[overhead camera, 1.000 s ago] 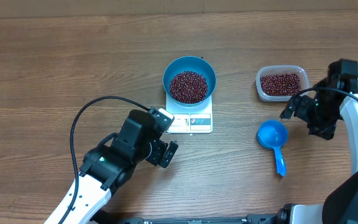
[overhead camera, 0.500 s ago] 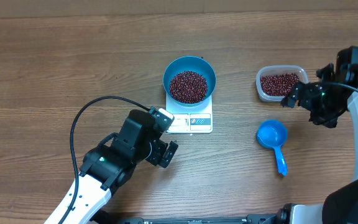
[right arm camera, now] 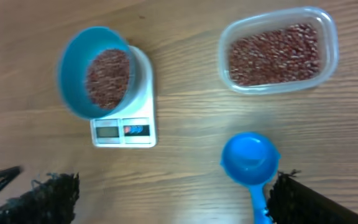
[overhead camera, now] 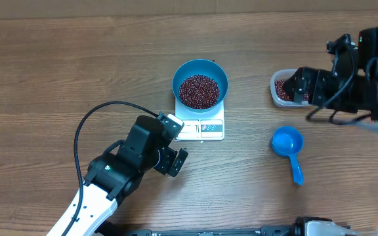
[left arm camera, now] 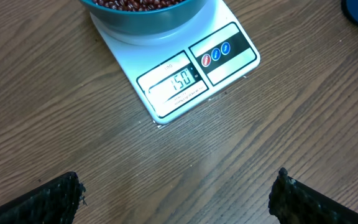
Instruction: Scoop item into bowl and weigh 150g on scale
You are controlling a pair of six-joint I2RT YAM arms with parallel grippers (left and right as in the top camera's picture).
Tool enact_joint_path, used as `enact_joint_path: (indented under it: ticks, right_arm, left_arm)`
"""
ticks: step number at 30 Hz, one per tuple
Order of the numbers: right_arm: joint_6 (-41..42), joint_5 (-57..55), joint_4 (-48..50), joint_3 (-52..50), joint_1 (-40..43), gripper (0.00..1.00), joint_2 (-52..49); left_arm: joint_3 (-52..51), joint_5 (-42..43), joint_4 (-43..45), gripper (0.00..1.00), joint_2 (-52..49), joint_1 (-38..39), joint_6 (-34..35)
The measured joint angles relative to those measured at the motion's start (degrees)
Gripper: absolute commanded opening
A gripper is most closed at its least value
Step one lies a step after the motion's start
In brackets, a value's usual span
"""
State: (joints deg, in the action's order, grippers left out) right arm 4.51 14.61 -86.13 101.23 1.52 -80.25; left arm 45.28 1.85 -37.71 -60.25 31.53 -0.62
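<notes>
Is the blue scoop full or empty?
Empty: the scoop lies cup-up, showing only bare blue plastic inside, in both overhead and right wrist views.

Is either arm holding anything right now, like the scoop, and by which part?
Nothing is held. The left gripper and the right gripper both stand open and empty; the blue scoop lies alone on the table.

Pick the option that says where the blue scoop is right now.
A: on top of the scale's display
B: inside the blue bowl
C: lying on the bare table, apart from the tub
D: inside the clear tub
C: the scoop lies flat on the table, its handle pointing away from the tub, and it touches no container.
</notes>
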Motion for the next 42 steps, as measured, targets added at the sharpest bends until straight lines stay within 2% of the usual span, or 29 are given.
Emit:
enact_joint_path:
  ticks: [11, 19, 24, 31, 42]
  right_arm:
    - [-0.02, 7.76, -5.51, 2.16, -1.62, 1.00, 10.29]
    - [-0.04, 7.50, -4.70, 2.16, -1.62, 1.00, 12.39]
    - [-1.77, 6.38, -0.72, 2.16, -1.62, 1.00, 15.39]
    - [-7.69, 5.92, 18.91, -7.54, -1.62, 1.00, 23.69]
    - [-10.36, 3.78, 55.95, -45.97, -1.62, 1.00, 45.90]
  left_arm:
    - [0.00, 0.00, 0.02, 1.00, 0.00, 0.00, 0.00]
    - [0.00, 0.00, 0.02, 1.00, 0.00, 0.00, 0.00]
    - [0.00, 0.00, 0.02, 1.00, 0.00, 0.00, 0.00]
    - [0.00, 0.00, -0.04, 1.00, 0.00, 0.00, 0.00]
    - [-0.04, -0.02, 0.04, 1.00, -0.04, 0.00, 0.00]
